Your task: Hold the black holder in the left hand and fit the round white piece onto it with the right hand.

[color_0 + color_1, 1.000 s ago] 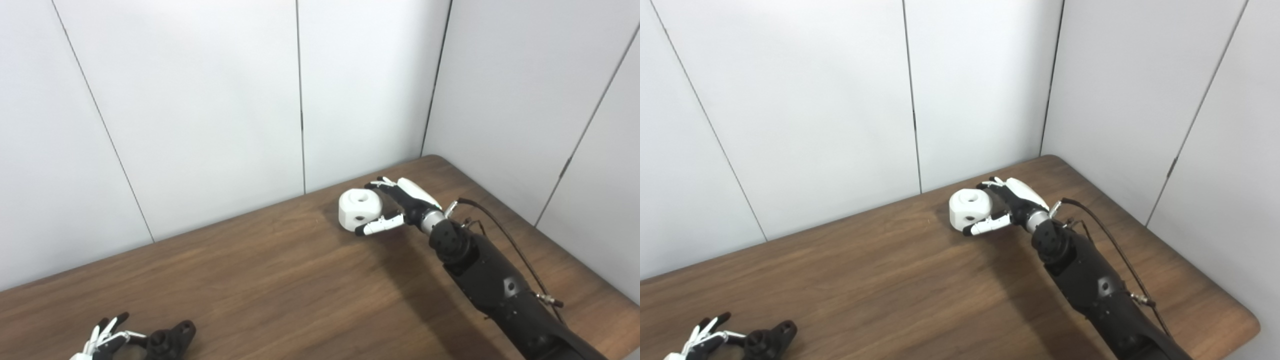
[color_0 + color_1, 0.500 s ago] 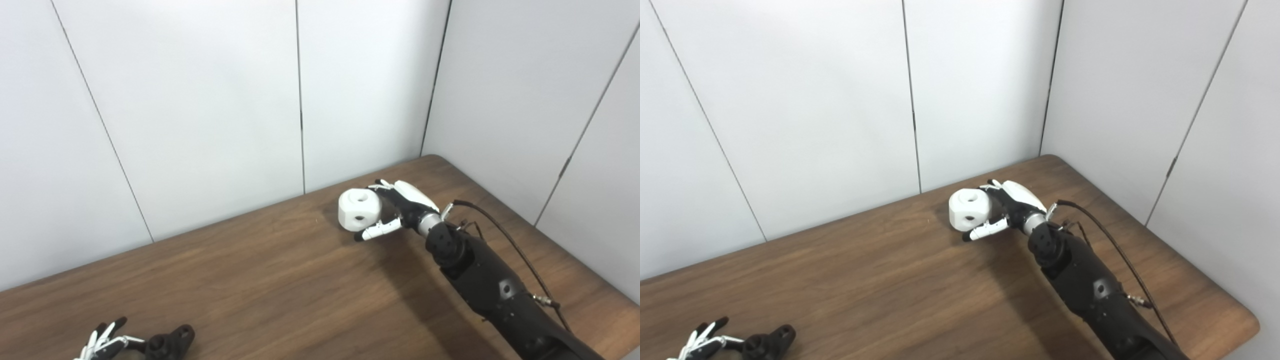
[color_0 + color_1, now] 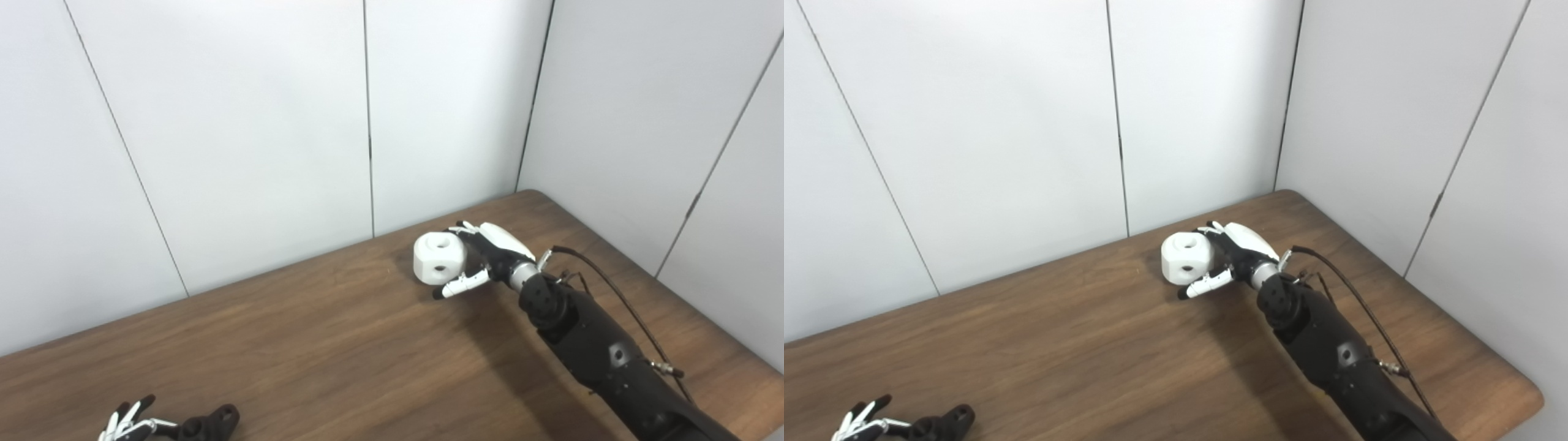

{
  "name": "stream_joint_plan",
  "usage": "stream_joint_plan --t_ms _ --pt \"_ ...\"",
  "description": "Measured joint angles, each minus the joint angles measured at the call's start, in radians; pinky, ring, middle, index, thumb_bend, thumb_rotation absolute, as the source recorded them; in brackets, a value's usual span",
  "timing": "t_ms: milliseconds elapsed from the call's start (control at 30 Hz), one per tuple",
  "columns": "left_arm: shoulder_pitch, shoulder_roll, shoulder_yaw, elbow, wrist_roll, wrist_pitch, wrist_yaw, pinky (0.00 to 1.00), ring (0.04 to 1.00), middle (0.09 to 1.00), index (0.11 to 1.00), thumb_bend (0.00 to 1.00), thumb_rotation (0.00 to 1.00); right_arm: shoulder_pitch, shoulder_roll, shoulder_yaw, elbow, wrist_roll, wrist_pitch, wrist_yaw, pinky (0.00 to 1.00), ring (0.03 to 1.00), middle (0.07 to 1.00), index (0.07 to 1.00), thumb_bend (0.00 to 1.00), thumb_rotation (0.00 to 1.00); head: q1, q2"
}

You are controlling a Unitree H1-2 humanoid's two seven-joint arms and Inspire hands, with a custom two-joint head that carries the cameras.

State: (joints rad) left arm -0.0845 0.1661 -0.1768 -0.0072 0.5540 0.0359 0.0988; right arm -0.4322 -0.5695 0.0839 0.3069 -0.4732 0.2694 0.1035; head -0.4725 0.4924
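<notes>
From my station I am seeing the right robot hand reaching far across the wooden counter toward the back corner, where the white wall panels are meeting; its fingers are curling round the far side of the round white piece and its thumb is stretching out along the near side below it, so I am reading the robot hand as wrapping the piece, though I cannot tell whether it is pressing firmly or only cradling it; I also cannot tell whether the piece is resting on the counter or sitting just clear of it; the piece is showing one round hole on its top face and another on the side facing me; a thin black cable is looping off the right forearm above the wood. Down at the bottom left edge of both views, the left robot hand is only partly showing, its fingers spreading apart; the black holder is moving along with the hand just beside those fingertips, with a thin light part of the hand seeming to reach its near end, well apart from the white piece across the counter.
</notes>
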Motion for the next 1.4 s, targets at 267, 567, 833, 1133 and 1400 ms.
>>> stream_joint_plan --t_ms 267,567,833,1133,1400 --pt "0.007 0.001 0.001 -0.006 0.000 -0.002 -0.001 1.00 1.000 0.916 0.484 0.52 0.04 -0.015 0.000 0.004 0.002 -0.008 0.019 0.008 1.00 1.000 1.000 0.850 1.00 0.39 0.003 0.002" --pt "0.014 0.001 0.003 -0.012 0.000 -0.003 -0.001 1.00 1.000 0.916 0.484 0.52 0.04 -0.035 0.004 0.016 0.012 -0.013 0.022 0.008 1.00 1.000 1.000 0.813 1.00 0.41 0.006 0.005" --pt "0.023 0.001 0.004 -0.022 -0.001 -0.004 -0.002 1.00 1.000 0.916 0.484 0.52 0.04 -0.046 0.015 0.018 0.032 -0.034 0.018 -0.030 0.98 1.000 0.984 0.771 1.00 0.48 0.008 0.006" --pt "0.025 0.000 0.004 -0.025 -0.001 -0.003 -0.002 1.00 1.000 0.916 0.484 0.52 0.04 -0.053 0.029 0.017 0.065 -0.032 -0.005 -0.058 0.99 1.000 0.948 0.696 0.90 0.37 0.008 0.008" --pt "0.025 0.000 0.005 -0.025 -0.003 -0.005 -0.003 1.00 1.000 0.917 0.484 0.52 0.04 -0.061 0.032 0.017 0.103 -0.032 -0.009 -0.096 0.96 0.973 0.915 0.627 0.81 0.20 0.003 0.005"
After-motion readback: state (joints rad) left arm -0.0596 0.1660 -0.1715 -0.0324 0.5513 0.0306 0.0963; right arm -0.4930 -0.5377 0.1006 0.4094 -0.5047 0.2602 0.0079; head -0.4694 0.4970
